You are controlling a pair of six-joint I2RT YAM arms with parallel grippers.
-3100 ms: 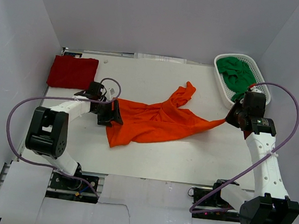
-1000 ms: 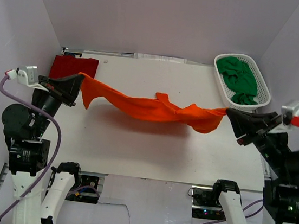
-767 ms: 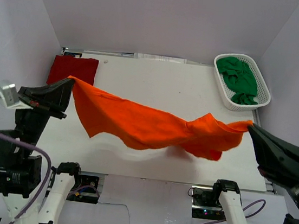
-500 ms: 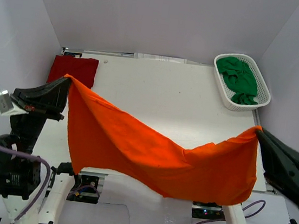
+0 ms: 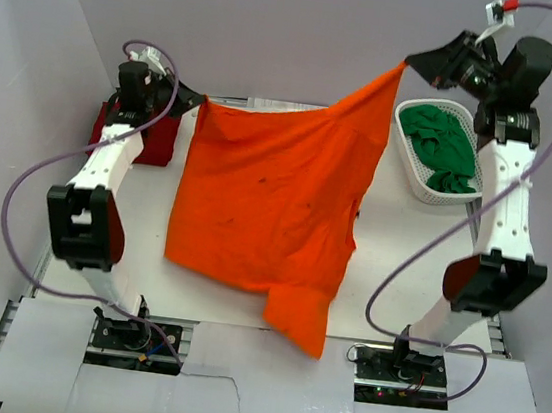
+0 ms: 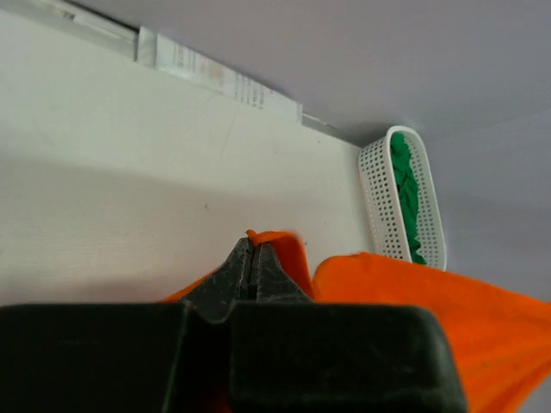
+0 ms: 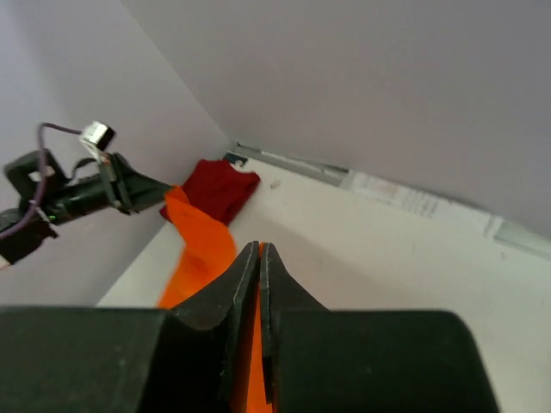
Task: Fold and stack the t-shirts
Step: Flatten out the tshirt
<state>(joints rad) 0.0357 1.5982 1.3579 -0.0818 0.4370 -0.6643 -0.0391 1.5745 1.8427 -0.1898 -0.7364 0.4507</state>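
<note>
The bright orange t-shirt [image 5: 271,206] hangs spread between both arms, its lower end trailing past the table's near edge. My left gripper [image 5: 200,104] is shut on its upper left corner at the far left of the table; orange cloth [image 6: 288,258] pokes out at the fingertips of my left gripper [image 6: 250,245]. My right gripper [image 5: 409,64] is raised high at the far right, shut on the opposite corner; orange cloth runs between the jaws of my right gripper [image 7: 259,249]. A folded dark red t-shirt [image 5: 159,137] lies at the far left. A green t-shirt [image 5: 440,146] sits crumpled in the basket.
The white mesh basket [image 5: 483,161] stands at the far right corner, just under the right arm. White walls close in the table on the left, back and right. The left arm's purple cable [image 5: 25,196] loops beside the left edge.
Both arms have swung from the near side to the far side of the table, carrying the orange shirt; it now hangs open with the right corner lifted much higher.
</note>
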